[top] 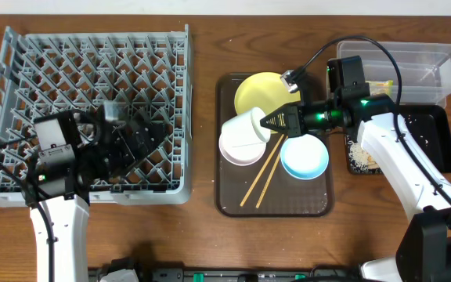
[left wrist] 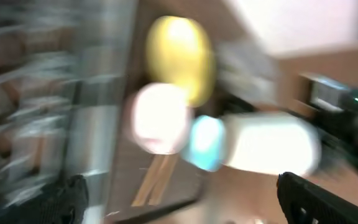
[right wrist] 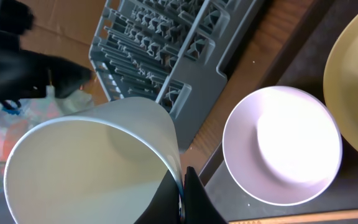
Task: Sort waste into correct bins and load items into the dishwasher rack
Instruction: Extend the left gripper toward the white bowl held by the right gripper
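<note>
Right pincer (right wrist: 182, 194): clamped on the rim of the white cup (right wrist: 92, 165), with one finger inside the wall and one outside.
White cup: held tilted above the brown tray (top: 233, 200), at the right pincer's 9 o'clock in the overhead view; its mouth faces the wrist camera.
White bowl (top: 239, 146): on the brown tray, at 7 o'clock from the right pincer, just under the cup.
Yellow plate (top: 261, 90): at the tray's 12 o'clock end, near the cup.
Light blue bowl (top: 304, 157): on the tray, at 5 o'clock from the right pincer.
Chopsticks (top: 263, 176): lying slantwise on the tray between the two bowls.
Dishwasher rack (top: 92, 63): on the wooden surface (top: 202, 235) at the tray's 9 o'clock, apart from it.
Left pincer (top: 149, 137): over the rack's 4 o'clock part; its wrist view is blurred, but the fingers seem spread wide with nothing between them.
Clear container (top: 421, 66): at the tray's 2 o'clock.
Black tray (top: 433, 145): just below the clear container, with rice scraps (top: 362, 157) at its 9 o'clock end.
</note>
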You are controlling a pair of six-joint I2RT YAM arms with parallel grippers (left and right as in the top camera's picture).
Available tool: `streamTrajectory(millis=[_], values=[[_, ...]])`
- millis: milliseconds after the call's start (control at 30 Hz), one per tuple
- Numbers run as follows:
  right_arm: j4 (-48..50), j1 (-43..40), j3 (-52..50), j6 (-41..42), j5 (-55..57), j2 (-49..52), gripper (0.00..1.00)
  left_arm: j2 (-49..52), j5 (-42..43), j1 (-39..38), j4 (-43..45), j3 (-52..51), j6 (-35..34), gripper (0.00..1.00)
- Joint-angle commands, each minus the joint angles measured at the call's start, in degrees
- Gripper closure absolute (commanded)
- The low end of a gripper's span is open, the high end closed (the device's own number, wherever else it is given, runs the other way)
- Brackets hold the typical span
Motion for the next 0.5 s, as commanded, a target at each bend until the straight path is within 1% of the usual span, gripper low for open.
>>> streamTrajectory(millis=[0,67,167,333,467], values=[[-0.2,-0.3,0.4,-1.4,-2.5,0.3,0.99,0.0,24.7,0.1,3.0,1.5,5.9,0.02],[0.4,-0.3,0.4,-2.6,-6.7,0.3,0.99,0.6,30.0,0.1,4.1,1.5,5.9,0.02],[2.3,-0.2,0.4,-3.4,-13.7,0.3,0.99,1.6,33.9,0.0,4.0,1.4,5.8,0.02],[7.2,-0.1,0.4,-3.5,-23.9,0.3,0.99,3.1,33.7,-3.3,4.0,1.2,5.9,0.02],[9.3,0.4,0.4,-3.3,-26.7,0.3,0.99,5.3,33.1,-7.7,4.8,1.2,5.8,0.02]])
